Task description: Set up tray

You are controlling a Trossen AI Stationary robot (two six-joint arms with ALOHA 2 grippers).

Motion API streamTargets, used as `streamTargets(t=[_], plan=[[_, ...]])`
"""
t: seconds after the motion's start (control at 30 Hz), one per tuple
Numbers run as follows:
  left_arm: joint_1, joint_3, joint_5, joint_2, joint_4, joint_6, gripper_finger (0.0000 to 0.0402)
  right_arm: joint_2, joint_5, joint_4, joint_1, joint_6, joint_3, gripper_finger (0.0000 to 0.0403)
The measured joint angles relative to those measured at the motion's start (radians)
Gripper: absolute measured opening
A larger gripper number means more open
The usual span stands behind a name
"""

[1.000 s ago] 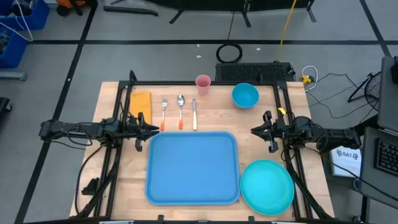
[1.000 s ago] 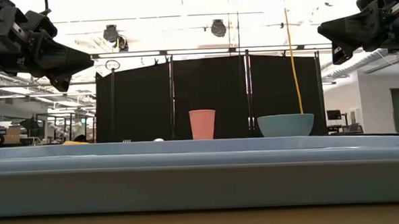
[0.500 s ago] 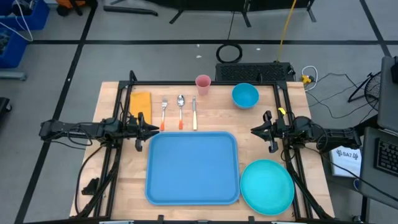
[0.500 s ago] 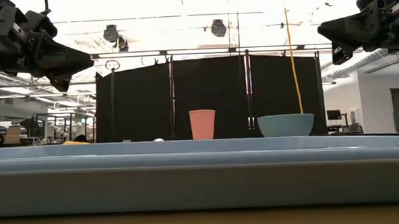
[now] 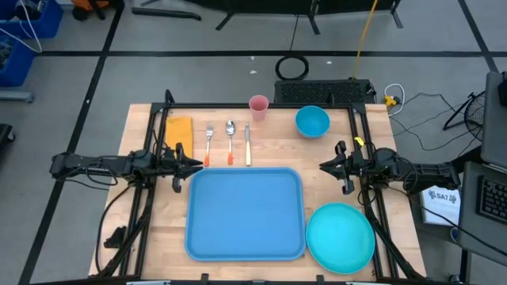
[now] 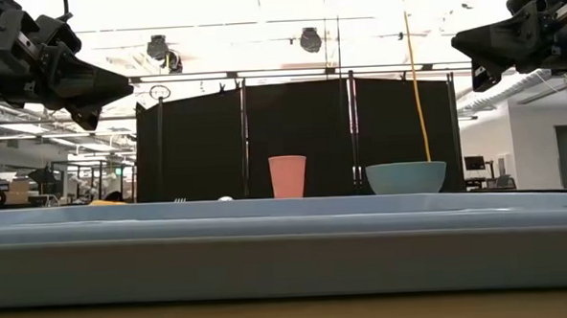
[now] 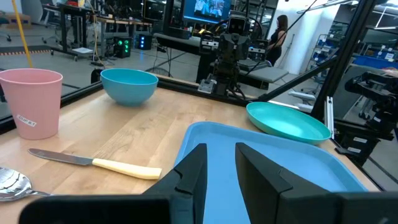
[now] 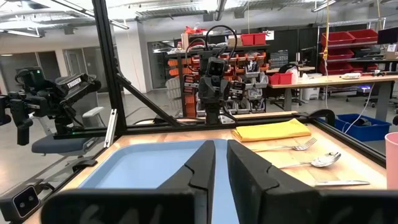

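The light-blue tray lies flat on the wooden table near its front edge, empty; it also shows as the tray in the left wrist view, the tray in the right wrist view and the tray in the low view. My left gripper hovers just off the tray's far-left corner, fingers nearly shut with a narrow gap, holding nothing. My right gripper hovers off the far-right corner, likewise nearly shut and holding nothing. Both hang well above the table in the low view.
Beyond the tray lie a yellow napkin, fork, spoon, knife, a pink cup and a blue bowl. A round teal plate sits right of the tray. Black frame rails flank the table.
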Motion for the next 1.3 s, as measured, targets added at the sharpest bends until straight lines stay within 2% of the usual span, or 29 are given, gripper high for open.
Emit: streamTargets(t=[1.3], plan=[[0.000, 0.000, -0.009, 0.001, -0.001, -0.032, 0.0088, 0.000, 0.000, 0.024, 0.000, -0.003, 0.000, 0.0034]])
